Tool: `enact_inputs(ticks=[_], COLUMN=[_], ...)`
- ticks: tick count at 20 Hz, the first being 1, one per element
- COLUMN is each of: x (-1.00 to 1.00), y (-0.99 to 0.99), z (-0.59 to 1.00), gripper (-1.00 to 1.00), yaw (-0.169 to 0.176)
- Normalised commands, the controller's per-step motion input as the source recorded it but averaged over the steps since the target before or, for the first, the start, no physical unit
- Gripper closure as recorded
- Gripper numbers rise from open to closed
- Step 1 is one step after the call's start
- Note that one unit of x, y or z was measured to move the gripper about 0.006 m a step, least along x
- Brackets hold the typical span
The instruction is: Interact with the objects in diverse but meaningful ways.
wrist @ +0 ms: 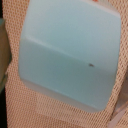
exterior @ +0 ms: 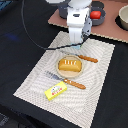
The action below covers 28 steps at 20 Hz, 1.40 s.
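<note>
A pale blue-white carton [wrist: 70, 55] fills almost the whole wrist view, very close to the camera, with the woven mat [wrist: 55, 112] beneath it. My gripper [exterior: 77, 43] hangs low over the far part of the mat, just behind the plate. Its fingers are hidden, and the carton shows only partly in the exterior view. An orange-yellow bread loaf [exterior: 70, 64] lies on the round tan plate [exterior: 60, 73]. The yellow butter packet [exterior: 56, 90] rests near the mat's front edge. At the back, a red tomato [exterior: 95, 14] sits in the dark frying pan [exterior: 101, 19].
A wooden-handled knife [exterior: 88, 58] lies behind the plate and a fork [exterior: 66, 80] in front of it. A bowl [exterior: 123, 18] stands at the back right on a brown board [exterior: 115, 31]. A black cable [exterior: 30, 30] hangs from the arm.
</note>
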Motion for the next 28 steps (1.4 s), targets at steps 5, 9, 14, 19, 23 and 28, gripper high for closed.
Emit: enact_inputs(ticks=[5,9,14,19,23,28], x=[0.11,0.02,0.0,0.0,0.0,0.0], y=[0.15,0.14,0.0,0.0,0.0,0.01], z=[1.0,1.0,0.17,0.0,0.0,0.0], gripper=[-1.0,-1.0,-1.0,-1.0,-1.0,-1.0], yaw=[0.003,0.0,0.0,0.0,0.0,0.0])
